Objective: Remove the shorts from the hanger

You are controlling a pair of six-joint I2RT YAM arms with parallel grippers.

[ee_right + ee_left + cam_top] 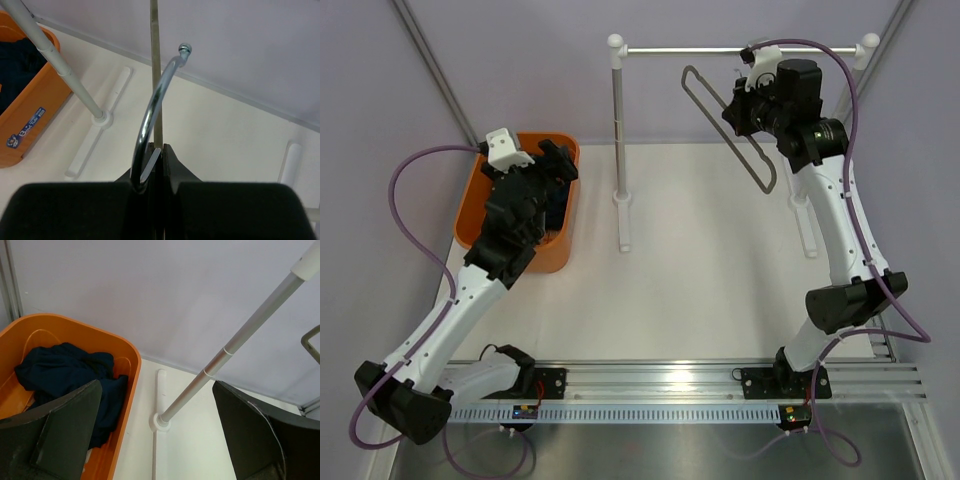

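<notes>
L claw (156, 405) open over bin (550, 255) w/ shorts (65, 367); R claw (160, 150), raised, clamps hanger (150, 109).

Left arm stretched forward, hand (550, 168) wide open, well left of rail stand (720, 49). Right arm raised, hand (738, 112) clamped on hanger (146, 120), just under middle of stand's rail.

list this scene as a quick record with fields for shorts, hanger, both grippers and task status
shorts: crumpled in the orange bin
hanger: bare, no fabric on it, held up near the rail stand
right gripper: shut on the hanger at the base of its hook
left gripper: open, empty, above the orange bin
task status: shorts look already off the hanger
</notes>
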